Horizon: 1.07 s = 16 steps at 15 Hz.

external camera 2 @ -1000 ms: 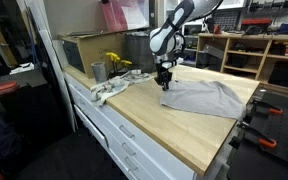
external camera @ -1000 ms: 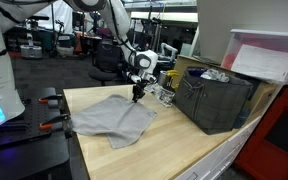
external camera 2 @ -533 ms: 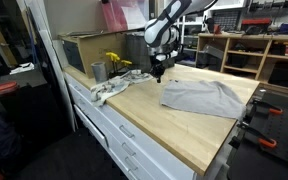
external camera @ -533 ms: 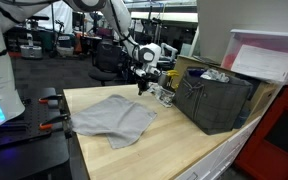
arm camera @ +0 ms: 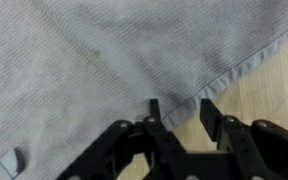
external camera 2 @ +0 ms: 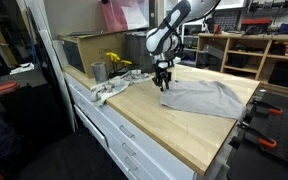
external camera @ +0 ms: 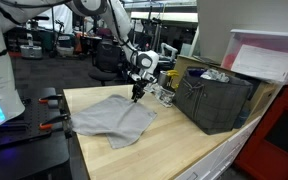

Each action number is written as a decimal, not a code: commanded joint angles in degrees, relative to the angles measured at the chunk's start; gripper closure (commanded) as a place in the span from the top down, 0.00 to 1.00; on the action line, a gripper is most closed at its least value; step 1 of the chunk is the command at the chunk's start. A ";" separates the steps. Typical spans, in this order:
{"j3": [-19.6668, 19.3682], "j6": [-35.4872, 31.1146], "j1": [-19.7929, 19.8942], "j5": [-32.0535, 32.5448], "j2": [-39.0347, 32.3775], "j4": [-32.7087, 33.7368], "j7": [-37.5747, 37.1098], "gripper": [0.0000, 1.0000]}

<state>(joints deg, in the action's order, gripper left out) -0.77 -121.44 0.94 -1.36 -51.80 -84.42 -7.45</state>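
The wooden surface [external camera: 179,148] takes up the near part of the scene, and the grey cloth [external camera: 109,118] lies spread on it, mostly flat, with a few soft folds. In an exterior view the cloth [external camera 2: 199,97] sits toward the right part of the surface [external camera 2: 159,128].

At the cloth's far edge the arm points the jaws straight down, low over a corner of the fabric. In the wrist view the cloth [arm camera: 104,60] fills most of the picture and its hem runs slantwise across. The two fingers [arm camera: 154,113] stand partly apart, roughly halfway open, with the hem and a strip of bare wood showing in the gap between them. Nothing is pinched. Whether the tips touch the fabric I cannot tell.

Farther back and to the right in an exterior view stands a dark crate [external camera: 216,102], well apart from the cloth. In an exterior view a crumpled white rag [external camera 2: 109,90] lies on the left, with a metal cup [external camera 2: 98,71] and something yellow just behind it.
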 commanded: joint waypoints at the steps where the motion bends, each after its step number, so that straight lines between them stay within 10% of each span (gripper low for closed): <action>1: -0.89 1.04 -0.58 -0.81 -0.61 -1.47 -2.50 0.25; 6: -0.97 1.01 -0.26 -1.15 -1.03 -1.12 -2.91 0.00; 16: 0.43 3.29 -3.62 0.30 -3.05 12.37 -1.95 0.03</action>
<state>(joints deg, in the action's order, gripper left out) -0.24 -120.73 -1.33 -1.38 -53.50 -78.52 -9.44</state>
